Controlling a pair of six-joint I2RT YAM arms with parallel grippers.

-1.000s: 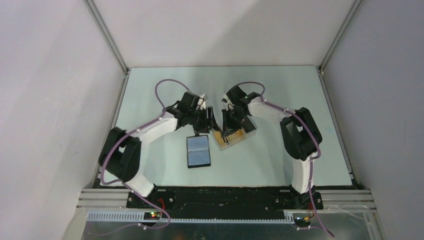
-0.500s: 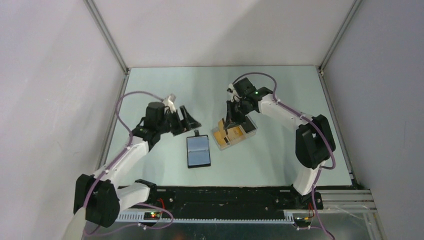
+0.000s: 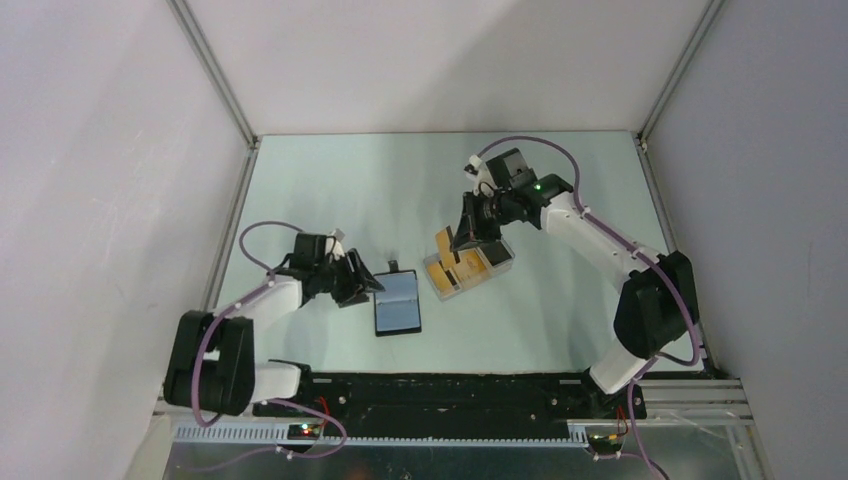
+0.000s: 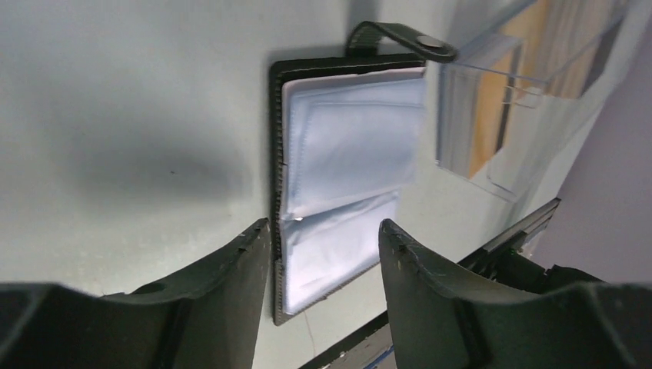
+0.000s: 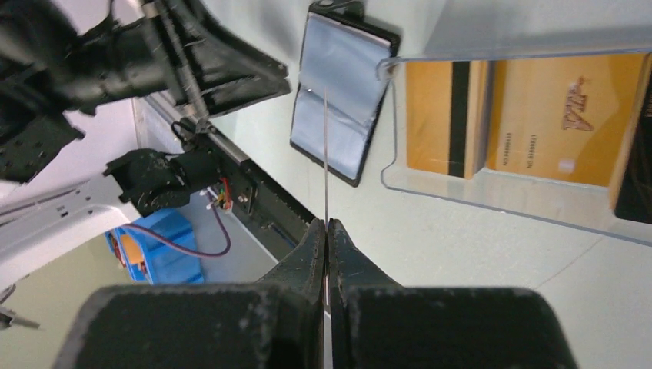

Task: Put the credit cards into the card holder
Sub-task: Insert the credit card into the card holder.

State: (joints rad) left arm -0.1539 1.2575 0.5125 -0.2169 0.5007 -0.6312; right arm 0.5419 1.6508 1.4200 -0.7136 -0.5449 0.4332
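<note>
The black card holder [image 3: 397, 303] lies open on the table, its pale blue sleeves [image 4: 346, 177] facing up. My left gripper [image 3: 368, 285] stands open at its left edge, the fingertips [image 4: 323, 227] straddling the near corner without touching it. My right gripper [image 3: 468, 235] is shut on one orange credit card [image 3: 446, 243], held upright above the tray. In the right wrist view that card [image 5: 326, 154] shows edge-on as a thin line rising from the shut jaws [image 5: 327, 223]. More orange credit cards [image 5: 538, 115] lie in the clear tray [image 3: 497, 262].
The clear tray's rim [image 5: 500, 204] lies just right of the card holder [image 5: 338, 92], whose strap tab [image 4: 400, 34] points to the back of the table. A dark card [image 5: 634, 177] shows at the tray's right end. The black base rail [image 3: 450, 390] runs along the near edge.
My left arm has swung left and down to the holder's left edge. My right arm has drawn back with a card, lifting it above the tray.
</note>
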